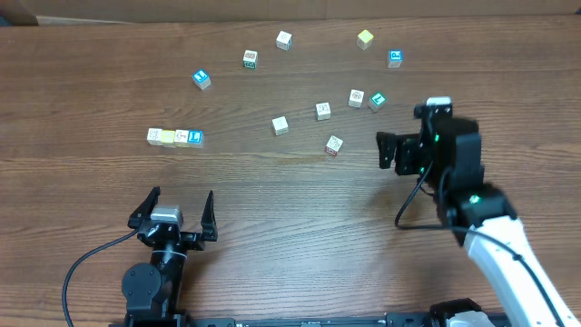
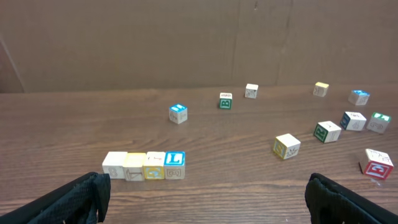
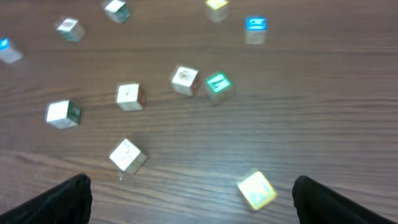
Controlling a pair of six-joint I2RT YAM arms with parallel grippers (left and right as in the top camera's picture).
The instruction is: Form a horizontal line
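The horizontal line (image 1: 174,137), four touching cubes, lies on the left half of the table (image 1: 272,227) with nothing against it. Ten loose cubes are scattered toward the far edge and the right; the closest is a yellow cube. The left gripper (image 1: 177,207), by the near edge, is spread wide and empty. The right gripper (image 1: 385,152) is also wide and empty, near a red-printed cube (image 1: 334,145).

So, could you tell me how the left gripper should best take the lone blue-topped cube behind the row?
Probably from straight above, closing on two opposite side faces of the blue-topped cube: it sits flat, slightly turned, with nothing close beside it.
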